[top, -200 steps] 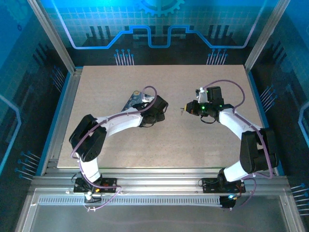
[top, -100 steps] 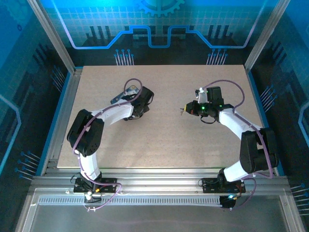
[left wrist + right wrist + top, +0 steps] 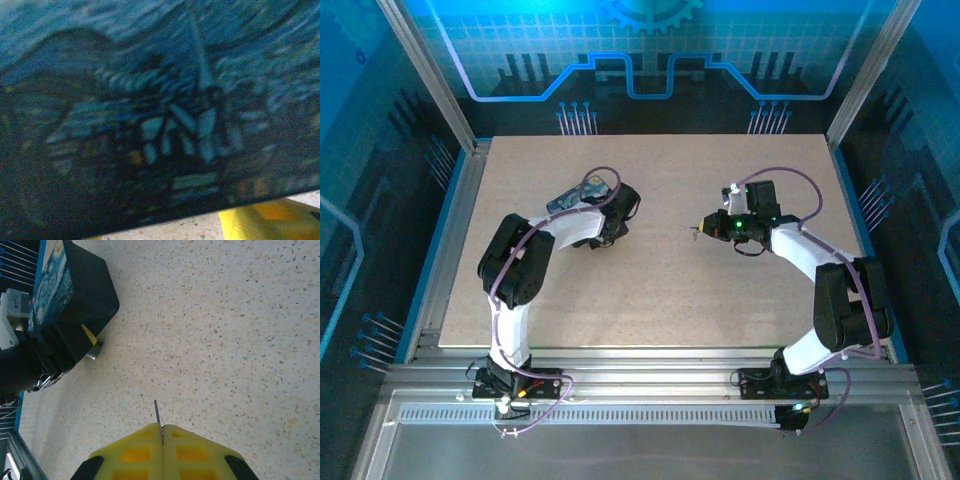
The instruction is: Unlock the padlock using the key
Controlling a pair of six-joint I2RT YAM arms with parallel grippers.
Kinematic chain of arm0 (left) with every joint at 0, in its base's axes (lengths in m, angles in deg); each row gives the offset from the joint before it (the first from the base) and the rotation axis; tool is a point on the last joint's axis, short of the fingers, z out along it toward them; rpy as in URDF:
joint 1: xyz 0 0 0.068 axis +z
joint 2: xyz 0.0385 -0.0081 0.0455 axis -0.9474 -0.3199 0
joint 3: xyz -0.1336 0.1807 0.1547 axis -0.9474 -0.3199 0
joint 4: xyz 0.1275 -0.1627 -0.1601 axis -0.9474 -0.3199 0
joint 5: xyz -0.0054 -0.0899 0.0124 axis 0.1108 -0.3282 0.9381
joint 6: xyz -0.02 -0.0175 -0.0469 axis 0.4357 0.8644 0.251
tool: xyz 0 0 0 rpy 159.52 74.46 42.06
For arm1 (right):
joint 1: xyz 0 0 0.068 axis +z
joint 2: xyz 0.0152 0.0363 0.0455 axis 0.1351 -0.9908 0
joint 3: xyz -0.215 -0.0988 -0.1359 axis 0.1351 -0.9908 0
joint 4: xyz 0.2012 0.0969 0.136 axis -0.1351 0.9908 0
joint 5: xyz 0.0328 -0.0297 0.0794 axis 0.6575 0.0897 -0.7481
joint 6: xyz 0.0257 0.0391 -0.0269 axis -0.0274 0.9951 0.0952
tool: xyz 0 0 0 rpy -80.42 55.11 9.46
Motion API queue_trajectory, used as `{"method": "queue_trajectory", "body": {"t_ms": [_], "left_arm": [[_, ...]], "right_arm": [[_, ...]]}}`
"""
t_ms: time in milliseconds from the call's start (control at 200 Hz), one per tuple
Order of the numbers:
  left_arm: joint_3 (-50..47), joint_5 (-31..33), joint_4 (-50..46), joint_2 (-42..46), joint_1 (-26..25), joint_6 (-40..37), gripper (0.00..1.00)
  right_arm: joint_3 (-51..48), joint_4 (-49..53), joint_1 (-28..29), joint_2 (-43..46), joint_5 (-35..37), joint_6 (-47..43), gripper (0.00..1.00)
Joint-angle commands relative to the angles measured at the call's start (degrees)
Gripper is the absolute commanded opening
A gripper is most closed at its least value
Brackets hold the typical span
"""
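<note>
Yellow pads of your right gripper (image 3: 162, 432) are pressed flat together on the key (image 3: 157, 412), with only a thin silvery tip poking out to the left. It hovers over bare table (image 3: 225, 315), right of centre. Well apart to the left, your left gripper (image 3: 600, 205) sits at the tin (image 3: 75, 295), which is tipped up with its swirly blue print showing. One yellow finger (image 3: 89, 334) lies against the tin's lower corner. I cannot tell whether those jaws clamp the tin or merely straddle it. Just below that finger is a small silvery piece, possibly the padlock (image 3: 94, 354), though it is too small to be sure.

Risks, as I judge them:
- **Key slipping:** the key is pinched by very little metal, so a sideways push at the keyhole could twist it in the pads or flick it out.
- **Padlock swinging:** if the padlock dangles freely, a near miss may swing it aside instead of seating the key.
- **Tin sliding:** if the tin is not firmly held, your push will shove it along the table.
- **Poor view:** your left wrist view is a blur of print, so it won't help you line up.
</note>
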Motion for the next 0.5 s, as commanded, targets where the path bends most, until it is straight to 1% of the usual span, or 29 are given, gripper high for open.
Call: {"method": "queue_trajectory", "body": {"t_ms": [0, 120, 280, 495], "left_arm": [[2.55, 1.23, -1.14, -1.38, 0.94, 0.81, 0.59], [2.03, 1.87, -0.34, -0.86, 1.01, 0.83, 0.59], [4.91, 0.92, -4.27, -1.99, 1.41, 1.49, 0.57], [3.16, 0.55, -7.2, -2.48, 2.16, 2.34, 0.53]], "right_arm": [[0.55, -0.96, 0.13, -0.75, -1.71, -0.93, 0.0], [0.52, -1.38, 0.24, -1.44, -2.39, -0.79, 0.0], [1.11, -1.77, 0.47, -2.59, -3.34, -0.31, 0.0], [1.67, -1.25, 0.65, -2.85, -3.92, -0.89, 0.0]]}}
